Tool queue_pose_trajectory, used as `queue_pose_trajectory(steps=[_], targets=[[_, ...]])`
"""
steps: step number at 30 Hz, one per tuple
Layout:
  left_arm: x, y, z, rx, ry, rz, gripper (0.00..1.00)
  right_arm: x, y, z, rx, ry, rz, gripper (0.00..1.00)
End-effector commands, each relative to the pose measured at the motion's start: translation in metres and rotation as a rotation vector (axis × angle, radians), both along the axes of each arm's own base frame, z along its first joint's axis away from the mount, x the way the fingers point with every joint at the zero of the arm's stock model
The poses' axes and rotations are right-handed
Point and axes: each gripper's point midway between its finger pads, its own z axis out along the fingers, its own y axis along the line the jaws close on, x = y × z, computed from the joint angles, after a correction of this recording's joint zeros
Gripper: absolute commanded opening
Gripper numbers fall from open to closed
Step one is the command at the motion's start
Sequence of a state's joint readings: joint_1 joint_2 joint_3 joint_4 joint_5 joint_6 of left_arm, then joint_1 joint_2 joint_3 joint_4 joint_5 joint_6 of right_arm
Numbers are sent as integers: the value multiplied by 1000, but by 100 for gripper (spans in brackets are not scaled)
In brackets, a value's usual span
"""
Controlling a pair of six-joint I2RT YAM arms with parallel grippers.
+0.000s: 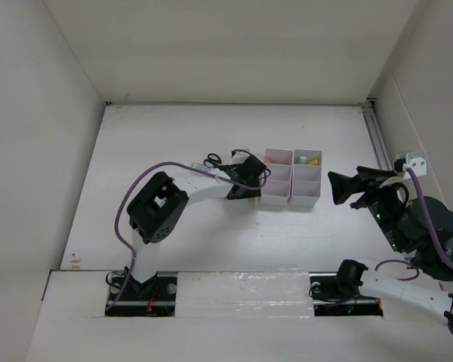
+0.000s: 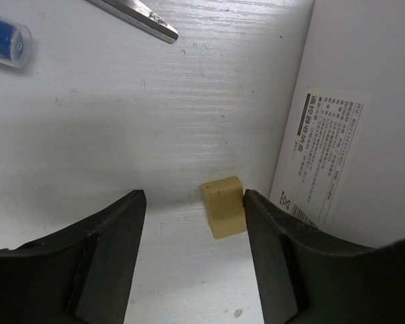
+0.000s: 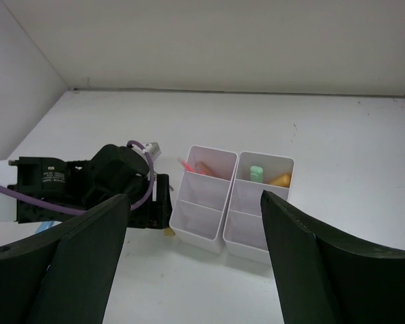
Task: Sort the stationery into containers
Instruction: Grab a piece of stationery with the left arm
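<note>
The left claw [image 2: 192, 197] is low over the bench [image 2: 121, 121] with its fingers spread, and a small tan block [image 2: 223, 206] lies between them, just beside or perhaps touching the finger on the organiser's side and well off the other, so the claw pinches nothing. Past that finger rises the white outer wall of the organiser [image 2: 364, 81] with a printed label [image 2: 322, 152] stuck on it, and the block sits close to that wall. Further out, the left wrist view catches the metal blade tip of the scissors [image 2: 140, 15] and the end of a blue-capped tube [image 2: 3, 39], both well apart from the block. The top view hides the block almost wholly under the wrist, but shows the scissors' black handles beyond the arm and a purple cable [image 1: 121, 219] looping off it. The right claw [image 3: 194, 197] hangs wide open, apart to the right of the organiser, holding nothing. Its camera looks into the compartments: the far left one holds a red pen [image 3: 186, 164], the far right one a green highlighter [image 3: 256, 173] and an orange piece [image 3: 281, 179], while the four nearer ones show only white walls
</note>
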State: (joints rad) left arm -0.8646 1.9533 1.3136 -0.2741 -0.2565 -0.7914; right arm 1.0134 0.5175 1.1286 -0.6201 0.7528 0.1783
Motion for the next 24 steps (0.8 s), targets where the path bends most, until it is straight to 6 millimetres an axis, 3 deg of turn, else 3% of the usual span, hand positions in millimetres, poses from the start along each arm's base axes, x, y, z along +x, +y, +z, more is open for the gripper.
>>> queue_pose_trajectory(steps=[1,3,10,12,19,24], targets=[[-15,14,-21,77,59,6,54,0,-1,12,31,-36,1,84],[-16,18,-26,97,65,10,50,-1,-3,13,39,-41,1,84],[-18,21,-32,123,82,2,50,-3,-5,16,54,-51,1,84],[-16,22,-32,130,75,6,45,-3,-5,16,54,-51,1,84],[-24,18,-25,123,71,17,46,-3,-4,17,54,-51,10,83],[-38,14,-33,156,102,20,51,-3,-3,18,62,-56,10,83]])
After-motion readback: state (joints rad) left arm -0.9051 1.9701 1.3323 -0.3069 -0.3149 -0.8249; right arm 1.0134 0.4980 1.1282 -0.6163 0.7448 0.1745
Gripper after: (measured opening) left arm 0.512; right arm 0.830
